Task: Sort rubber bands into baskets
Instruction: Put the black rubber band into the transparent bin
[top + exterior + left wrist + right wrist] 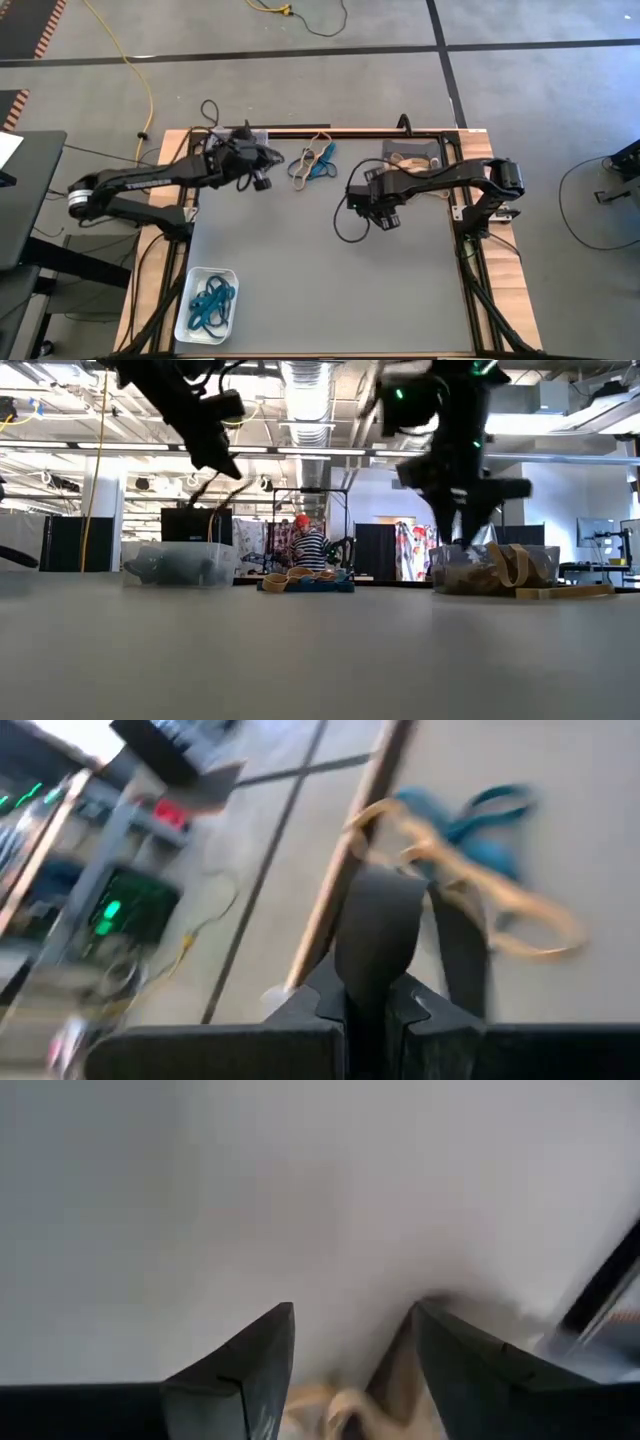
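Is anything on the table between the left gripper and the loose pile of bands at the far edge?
Nothing visible. In the high view only bare tabletop lies between the shut left gripper and the tan and teal pile beside it. The clear basket sits behind the gripper, and the right gripper hangs off to the other side.

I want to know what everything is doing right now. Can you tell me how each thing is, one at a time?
left gripper: shut, beside the loose pile.
right gripper: open, fingers apart, above the table.
loose rubber bands: tan and teal, tangled on the table at the far edge.
white basket: holds teal bands.
clear basket: holds something dark.
dark grey basket: holds tan bands.
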Motion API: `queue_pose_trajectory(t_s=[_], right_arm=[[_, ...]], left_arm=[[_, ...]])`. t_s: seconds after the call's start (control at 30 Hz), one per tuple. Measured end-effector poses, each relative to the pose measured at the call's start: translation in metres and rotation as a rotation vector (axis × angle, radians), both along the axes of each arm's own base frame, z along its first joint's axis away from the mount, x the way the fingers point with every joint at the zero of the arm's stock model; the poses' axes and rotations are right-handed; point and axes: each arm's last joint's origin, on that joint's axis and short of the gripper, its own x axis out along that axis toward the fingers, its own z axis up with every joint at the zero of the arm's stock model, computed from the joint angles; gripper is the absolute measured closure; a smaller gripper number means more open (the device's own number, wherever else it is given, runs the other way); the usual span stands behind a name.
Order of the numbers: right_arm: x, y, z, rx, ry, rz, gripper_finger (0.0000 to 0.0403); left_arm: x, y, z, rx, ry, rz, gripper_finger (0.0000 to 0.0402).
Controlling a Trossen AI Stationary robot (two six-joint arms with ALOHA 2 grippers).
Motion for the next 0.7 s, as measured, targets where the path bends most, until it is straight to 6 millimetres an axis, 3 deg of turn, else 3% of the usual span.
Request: queue_pose_trajectory(t_s=[0.27,0.5,0.7], right_arm=[[-0.045,0.01,-0.026,0.07,0.061,-0.189,0.0175],[-0.084,0.021,-0.013,0.086,-0.069,-0.309,0.0176],[-0.115,0.022,-0.008,0.103,-0.18,-0.419,0.0176]], left_arm=[[-0.024,0.042,-0.009,-0.042,0.044,0.184,0.0401],[-0.036,0.07,-0.023,-0.148,0.051,0.25,0.0401],[-0.04,0.089,-0.051,-0.265,0.151,0.312,0.0401]])
